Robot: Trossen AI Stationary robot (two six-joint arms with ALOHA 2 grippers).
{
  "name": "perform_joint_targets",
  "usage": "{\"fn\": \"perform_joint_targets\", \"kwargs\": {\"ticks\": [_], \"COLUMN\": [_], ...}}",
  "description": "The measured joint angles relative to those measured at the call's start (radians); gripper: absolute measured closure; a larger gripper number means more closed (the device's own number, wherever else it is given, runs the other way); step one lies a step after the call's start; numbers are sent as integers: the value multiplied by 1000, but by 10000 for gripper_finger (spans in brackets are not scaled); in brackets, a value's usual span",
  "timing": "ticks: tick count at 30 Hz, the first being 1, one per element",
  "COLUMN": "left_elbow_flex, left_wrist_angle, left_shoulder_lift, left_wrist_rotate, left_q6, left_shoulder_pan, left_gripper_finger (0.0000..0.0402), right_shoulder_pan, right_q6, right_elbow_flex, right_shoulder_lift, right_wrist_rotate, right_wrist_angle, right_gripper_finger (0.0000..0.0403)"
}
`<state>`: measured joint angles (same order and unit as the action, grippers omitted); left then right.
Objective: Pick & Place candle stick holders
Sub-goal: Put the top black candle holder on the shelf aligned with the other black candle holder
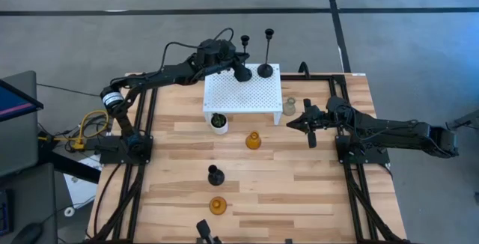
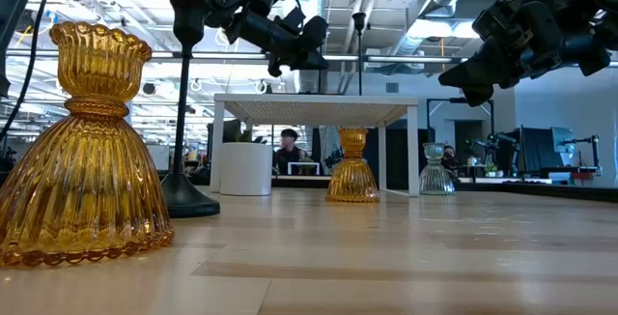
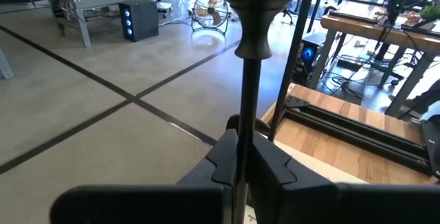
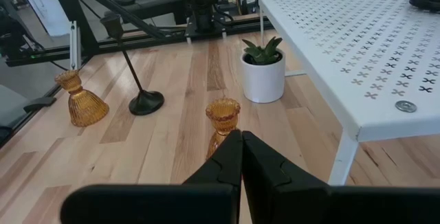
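**Left arm pinching black holder at white stand; right arm idle, fingers together**

Clock directions follow the overhead view, table centre as hub.

Nearest, 6 o'clock edge: amber glass holder [image 1: 218, 206] on the wood table [image 1: 314, 199]. Just beyond it, a black holder [image 1: 215, 174], upright on its round base.

Centre: second amber holder [image 1: 253, 141]. At 10 o'clock from it, a small white pot with green plant [image 1: 218, 123] beside the leg of the white perforated stand [image 1: 243, 96].

3 o'clock side: right gripper [image 1: 293, 123] hangs above the table, fingers pressed together, nothing between them. Clear glass holder [image 1: 289, 107] stands just beyond it, beside the stand's right leg.

Far, 12 o'clock: left gripper [image 1: 241, 70] over the stand's back edge, fingers pinching the thin stem of a black holder [image 3: 251, 80]. A taller black holder [image 1: 266, 66] stands on the stand's far edge, just right of it.
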<state>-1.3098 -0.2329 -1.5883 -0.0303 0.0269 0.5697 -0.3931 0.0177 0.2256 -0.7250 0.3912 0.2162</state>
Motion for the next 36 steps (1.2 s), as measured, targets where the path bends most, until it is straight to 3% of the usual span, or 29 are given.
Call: {"fn": "perform_joint_targets", "kwargs": {"ticks": [17,36], "left_elbow_flex": [5,4], "left_wrist_angle": [11,7], "left_shoulder_lift": [-6,32], "left_wrist_rotate": [53,53], "left_q6": [15,0], "left_shoulder_pan": [0,-2], "left_gripper_finger": [306,172], "right_shoulder_pan": [0,0], "right_q6": [-2,-1], "right_elbow_flex": [0,0], "right_shoulder_lift": [0,0], "right_wrist_rotate": [0,0], "right_wrist_angle": [-3,-33], "right_gripper_finger": [403,403]}}
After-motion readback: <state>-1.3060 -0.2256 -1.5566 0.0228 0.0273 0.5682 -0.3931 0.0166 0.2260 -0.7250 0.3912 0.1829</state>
